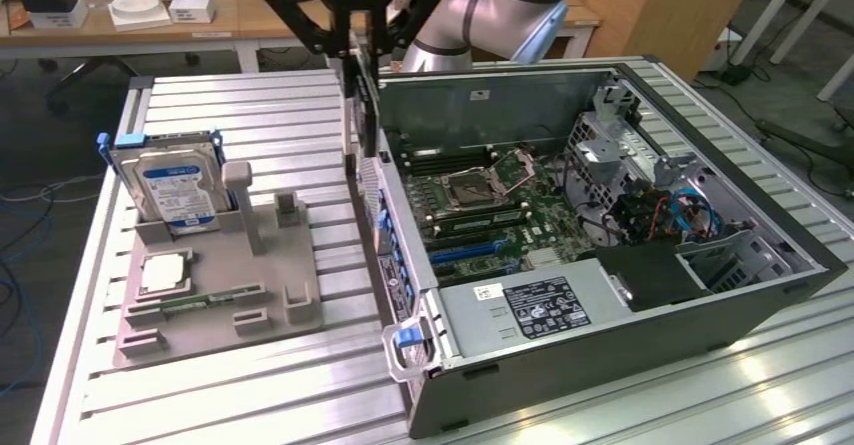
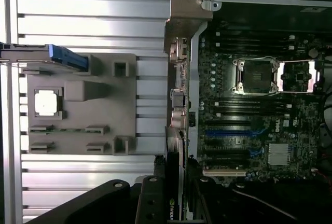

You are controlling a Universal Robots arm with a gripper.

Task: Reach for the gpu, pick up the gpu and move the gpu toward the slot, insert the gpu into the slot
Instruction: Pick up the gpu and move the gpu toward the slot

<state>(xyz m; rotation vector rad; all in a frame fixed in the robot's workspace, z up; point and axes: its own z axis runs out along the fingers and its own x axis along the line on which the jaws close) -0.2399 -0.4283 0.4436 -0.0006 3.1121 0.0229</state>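
Note:
The gpu (image 1: 358, 105) is a thin dark card hanging edge-on, straight down from my gripper (image 1: 358, 47), which is shut on its top edge. It hovers just above the left wall of the open computer case (image 1: 747, 175), over the metal ribbed table. In the wrist view the gpu (image 2: 173, 175) shows as a narrow dark strip between the gripper (image 2: 174, 206) parts, lined up with the case's rear wall. The blue slots (image 1: 467, 250) lie on the motherboard inside the case, to the exterior view's right of the card; the wrist view has these slots (image 2: 228, 130) beside the card.
A grey holder block (image 1: 267, 265) on the exterior view's left carries a blue-labelled hard drive (image 1: 174, 190), a processor chip (image 1: 163, 270) and a green memory stick (image 1: 214, 298). A power supply (image 1: 534, 310) fills the case's near end; cables (image 1: 681, 210) crowd its right side.

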